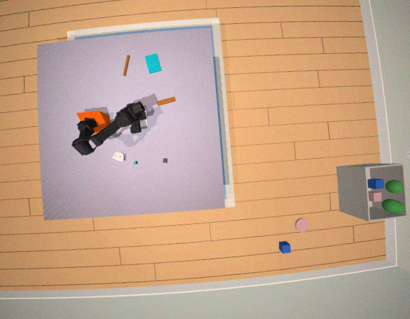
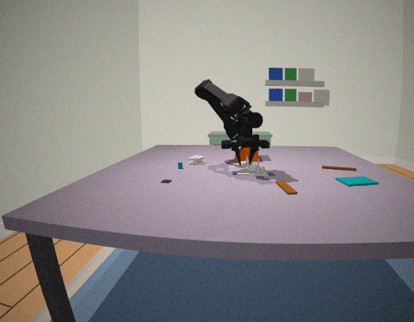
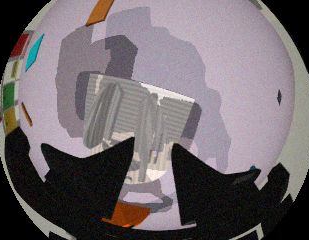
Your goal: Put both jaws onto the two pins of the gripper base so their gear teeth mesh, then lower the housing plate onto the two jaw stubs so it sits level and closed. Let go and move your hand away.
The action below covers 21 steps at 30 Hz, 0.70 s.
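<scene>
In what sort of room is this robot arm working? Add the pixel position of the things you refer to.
Probably a playroom or child's room: the lavender table (image 1: 184, 137) (image 2: 213, 215) stands on a blue rug (image 2: 213, 287) over plank flooring (image 1: 266, 137) (image 2: 13, 257), and wall shelves (image 2: 294, 83) hold coloured blocks (image 2: 275, 74). I cannot be certain.
</scene>
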{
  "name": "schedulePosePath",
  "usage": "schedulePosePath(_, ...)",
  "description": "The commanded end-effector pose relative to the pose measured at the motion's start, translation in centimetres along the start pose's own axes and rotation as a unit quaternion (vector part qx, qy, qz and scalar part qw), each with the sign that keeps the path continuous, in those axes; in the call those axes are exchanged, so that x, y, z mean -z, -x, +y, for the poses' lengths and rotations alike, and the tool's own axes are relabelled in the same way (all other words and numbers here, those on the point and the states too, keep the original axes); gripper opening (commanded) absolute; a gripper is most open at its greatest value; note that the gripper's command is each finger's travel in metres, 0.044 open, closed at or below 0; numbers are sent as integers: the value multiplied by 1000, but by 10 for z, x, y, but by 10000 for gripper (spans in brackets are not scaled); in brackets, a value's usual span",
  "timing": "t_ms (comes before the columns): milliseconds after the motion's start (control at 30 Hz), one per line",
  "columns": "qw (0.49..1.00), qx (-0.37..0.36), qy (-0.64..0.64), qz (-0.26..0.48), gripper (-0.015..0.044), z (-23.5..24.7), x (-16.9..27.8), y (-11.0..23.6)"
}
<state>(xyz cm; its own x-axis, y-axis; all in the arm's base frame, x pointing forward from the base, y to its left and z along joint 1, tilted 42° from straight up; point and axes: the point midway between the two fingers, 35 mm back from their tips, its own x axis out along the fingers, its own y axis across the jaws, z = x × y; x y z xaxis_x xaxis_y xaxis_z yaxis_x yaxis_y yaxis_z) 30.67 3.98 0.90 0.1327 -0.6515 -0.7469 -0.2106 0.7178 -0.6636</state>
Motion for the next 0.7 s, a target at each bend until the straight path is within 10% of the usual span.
schedulePosePath(0, 1000, 3, 5, 0, 134, -1, 0, -2)
schedulePosePath(667, 1000, 3, 8, 0, 134, -1, 0, -7)
